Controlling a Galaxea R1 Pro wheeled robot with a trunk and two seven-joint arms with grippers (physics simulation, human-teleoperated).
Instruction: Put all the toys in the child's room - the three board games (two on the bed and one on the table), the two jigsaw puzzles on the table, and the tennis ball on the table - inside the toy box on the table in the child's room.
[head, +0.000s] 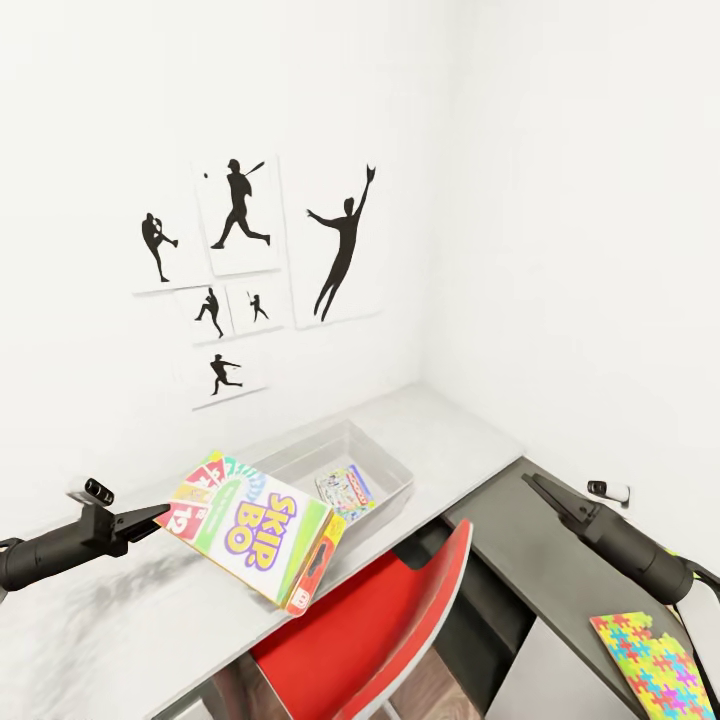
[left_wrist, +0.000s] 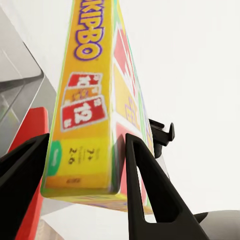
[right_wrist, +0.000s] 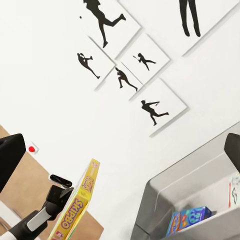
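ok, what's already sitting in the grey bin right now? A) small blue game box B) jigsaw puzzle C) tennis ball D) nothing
A: the head view shows a small blue game box lying on the floor of the grey bin, while the left gripper holds the Skip-Bo box in the air beside the bin and a jigsaw puzzle lies on the dark desk section.

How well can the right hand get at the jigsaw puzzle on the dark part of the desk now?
Probably yes. The right hand hangs free above the dark desk section, holding nothing, and the jigsaw puzzle lies flat nearby, below its arm. Nothing stands between them, though the arm must fold back toward the robot.
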